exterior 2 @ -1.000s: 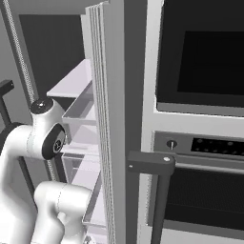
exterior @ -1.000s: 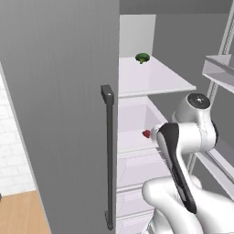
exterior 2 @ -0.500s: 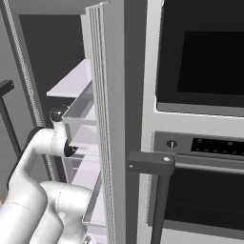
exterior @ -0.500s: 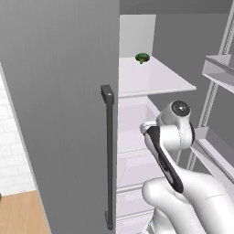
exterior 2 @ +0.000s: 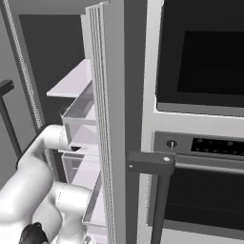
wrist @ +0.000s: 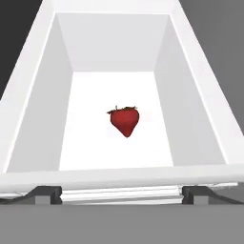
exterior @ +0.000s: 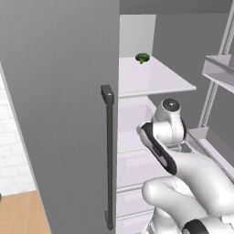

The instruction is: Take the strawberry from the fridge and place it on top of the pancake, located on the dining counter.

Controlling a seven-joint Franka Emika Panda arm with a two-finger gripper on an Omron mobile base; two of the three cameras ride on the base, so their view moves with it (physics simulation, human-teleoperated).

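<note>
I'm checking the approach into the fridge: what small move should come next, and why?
Probably a short advance straight toward the strawberry. It lies alone on the floor of the white drawer, centred ahead of the open gripper, whose fingertips haven't yet crossed the front rim.

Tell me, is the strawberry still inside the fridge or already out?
Inside. In the hand view the strawberry lies alone on the white floor of a fridge compartment, with nothing gripping it.

Arm (exterior: 167, 137) swung deeper into fridge (exterior: 59, 91), hiding strawberry (wrist: 125, 120).
</note>
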